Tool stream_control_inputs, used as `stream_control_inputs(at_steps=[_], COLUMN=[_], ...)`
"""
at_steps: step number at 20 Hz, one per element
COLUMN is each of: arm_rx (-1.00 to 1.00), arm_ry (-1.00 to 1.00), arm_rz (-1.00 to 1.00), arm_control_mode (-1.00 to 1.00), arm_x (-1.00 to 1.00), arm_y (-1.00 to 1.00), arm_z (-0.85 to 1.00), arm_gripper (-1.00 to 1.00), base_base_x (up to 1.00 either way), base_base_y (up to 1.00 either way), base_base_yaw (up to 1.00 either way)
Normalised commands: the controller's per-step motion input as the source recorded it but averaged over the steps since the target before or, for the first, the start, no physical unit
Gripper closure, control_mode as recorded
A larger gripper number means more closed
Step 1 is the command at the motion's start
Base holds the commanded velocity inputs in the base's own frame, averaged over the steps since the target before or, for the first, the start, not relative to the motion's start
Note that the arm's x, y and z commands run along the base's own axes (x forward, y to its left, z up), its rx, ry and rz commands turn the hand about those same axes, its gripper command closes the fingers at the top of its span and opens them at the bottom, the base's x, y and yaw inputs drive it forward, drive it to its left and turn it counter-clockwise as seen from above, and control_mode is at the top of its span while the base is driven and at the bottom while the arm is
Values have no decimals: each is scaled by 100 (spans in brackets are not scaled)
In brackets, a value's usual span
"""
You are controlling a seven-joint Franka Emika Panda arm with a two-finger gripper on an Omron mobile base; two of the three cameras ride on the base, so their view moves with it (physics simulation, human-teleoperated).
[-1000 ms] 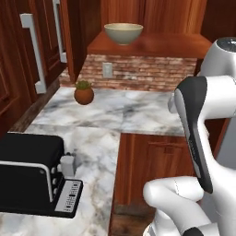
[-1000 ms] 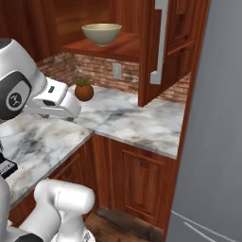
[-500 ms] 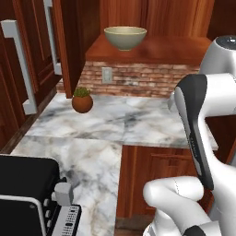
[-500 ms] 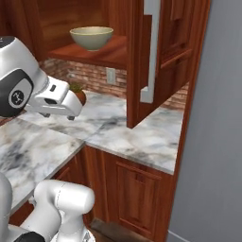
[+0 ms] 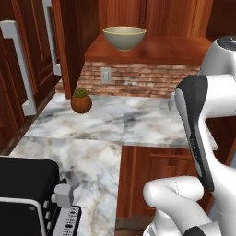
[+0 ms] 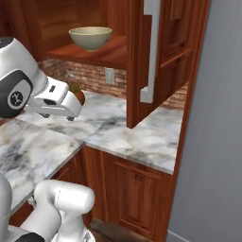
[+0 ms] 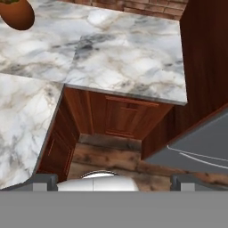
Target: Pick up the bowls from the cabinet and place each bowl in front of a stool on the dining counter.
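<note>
One deep grey-olive ceramic bowl [image 5: 124,38] sits on my red-brown wall cabinet shelf [image 5: 152,50]; it looms larger than before because the base rolled closer, and the gripper [image 7: 114,180] stays spread wide, empty

One grey-olive bowl [image 5: 124,38] with a pale rim sits on the single shelf board [image 5: 152,50] of the red-brown wall cabinet [image 6: 163,52]. One terracotta plant pot [image 5: 81,101] holding a small green plant stands on the marble worktop [image 5: 138,120]. One wall socket [image 5: 106,75] is set in the brick backsplash [image 5: 152,82]. Three long silver door handles are visible: two [image 5: 20,69] on the tall doors at the left, one [image 6: 150,52] on the open cabinet door at the right. One black coffee machine occupies the near corner of the worktop.
</note>
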Motion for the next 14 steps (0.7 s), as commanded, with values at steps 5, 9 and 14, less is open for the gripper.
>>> stream_control_inputs(at_steps=[5,9,14], arm_rx=[0,0,0], arm_ry=[0,0,0], arm_rz=[0,0,0], arm_control_mode=[100,100,100], arm_x=[0,0,0], arm_y=[0,0,0], arm_z=[0,0,0], arm_gripper=[-100,-100,-100], base_base_x=[100,71,74], base_base_y=[0,18,0], base_base_yaw=[0,5,39])
